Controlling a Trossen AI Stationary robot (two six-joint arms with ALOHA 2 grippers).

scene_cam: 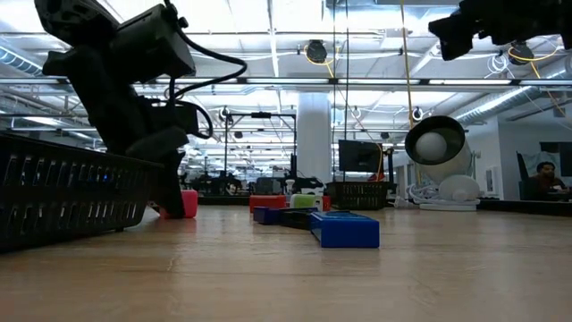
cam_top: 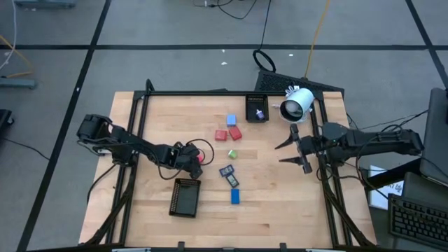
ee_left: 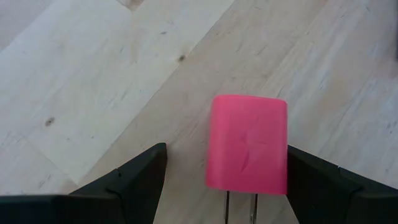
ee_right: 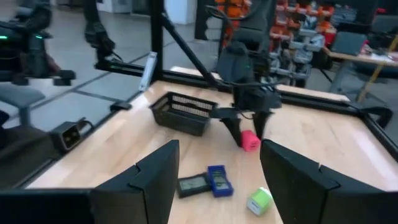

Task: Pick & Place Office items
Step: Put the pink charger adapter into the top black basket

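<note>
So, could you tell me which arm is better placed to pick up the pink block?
The left. Its left gripper is open with the pink block between its fingers, beside the mesh tray. The right gripper hangs open, well across the table.

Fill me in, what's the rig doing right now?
The left gripper is down at the table with its fingers open around a pink charger block, not yet closed on it. A black mesh tray sits just beside it. The right gripper waits open above the table's right side. Other small items lie mid-table.
</note>
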